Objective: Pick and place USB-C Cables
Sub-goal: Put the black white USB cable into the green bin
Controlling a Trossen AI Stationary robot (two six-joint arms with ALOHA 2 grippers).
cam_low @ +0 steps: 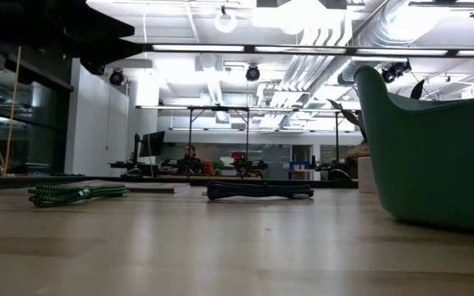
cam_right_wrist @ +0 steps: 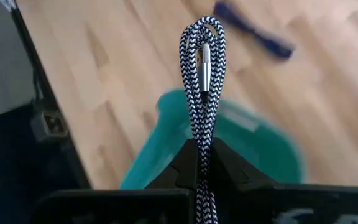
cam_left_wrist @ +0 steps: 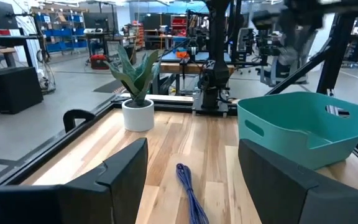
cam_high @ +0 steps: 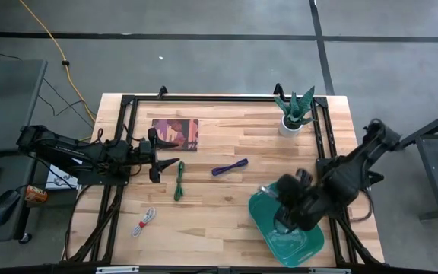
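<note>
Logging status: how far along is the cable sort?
Nothing visibly binned yet. In hand: right gripper clamps the silver-grey cable over the teal tub. Left: green, purple and white-red cables lie on the table. Left gripper open, idle.

Even overhead light, soft shadows; ceiling lamps (cam_low: 225, 20) glare (low view); purple cable (cam_right_wrist: 253, 31) blurred.

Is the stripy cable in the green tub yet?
Not yet. The silver-grey cable is pinched in the right gripper, held above the teal tub.
</note>
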